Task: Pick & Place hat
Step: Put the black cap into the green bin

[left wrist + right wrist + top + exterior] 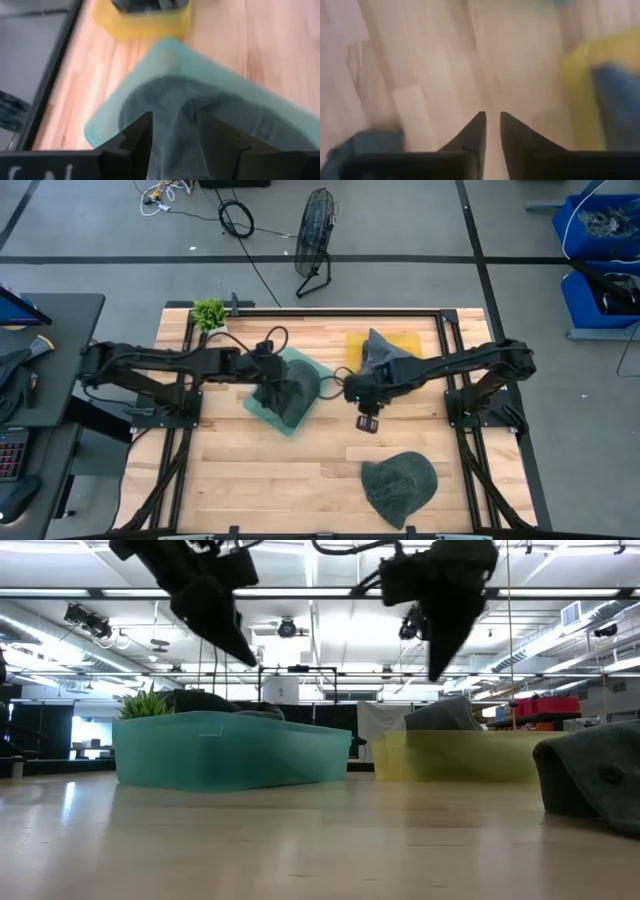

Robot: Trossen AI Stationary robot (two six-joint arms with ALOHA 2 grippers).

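Three dark grey-green hats show. One lies in the teal tray (290, 390), one (378, 352) in the yellow tray (400, 345), and one (400, 485) rests flat on the wood near the table's near edge. My left gripper (175, 135) hovers open above the hat in the teal tray (200, 110), raised clear of it in the low view (240, 650). My right gripper (492, 127) is shut on nothing, raised over bare wood between the yellow tray and the near hat.
A small green plant (210, 312) stands at the table's far left corner. Black frame rails (448, 370) run along the table's sides. Bare wood lies between the trays and the near hat. A fan (316, 235) stands on the floor beyond the table.
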